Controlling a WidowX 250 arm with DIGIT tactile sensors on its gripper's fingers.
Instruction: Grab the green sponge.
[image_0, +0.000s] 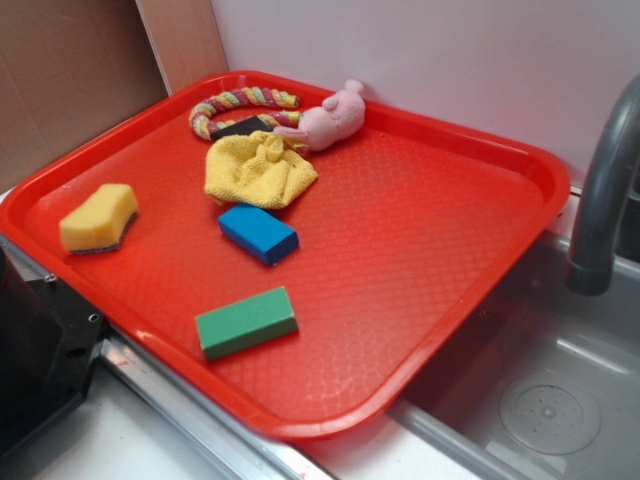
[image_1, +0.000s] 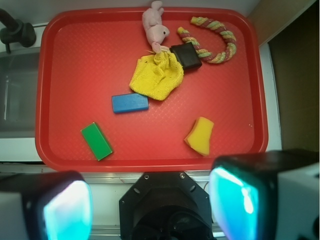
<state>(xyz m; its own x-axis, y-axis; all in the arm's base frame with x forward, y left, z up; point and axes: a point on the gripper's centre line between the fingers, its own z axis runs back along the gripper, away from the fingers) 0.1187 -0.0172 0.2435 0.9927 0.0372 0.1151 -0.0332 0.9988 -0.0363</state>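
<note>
The green sponge (image_0: 246, 322) is a flat green rectangular block lying near the front edge of the red tray (image_0: 480, 170). In the wrist view the green sponge (image_1: 97, 141) lies at the lower left of the tray (image_1: 65, 60). My gripper (image_1: 157, 200) hangs high above the counter beside the tray's front edge, well apart from the sponge. Its two fingers (image_1: 65, 207) stand wide apart with nothing between them. The gripper does not show in the exterior view.
On the tray lie a blue block (image_0: 258, 233), a yellow sponge (image_0: 98, 217), a yellow cloth (image_0: 258, 170), a pink plush toy (image_0: 332, 118), a braided rope ring (image_0: 235, 103) and a black object (image_0: 240, 126). A sink (image_0: 540, 390) with a grey faucet (image_0: 600, 190) adjoins the tray. The black robot base (image_0: 40, 350) stands at the front left.
</note>
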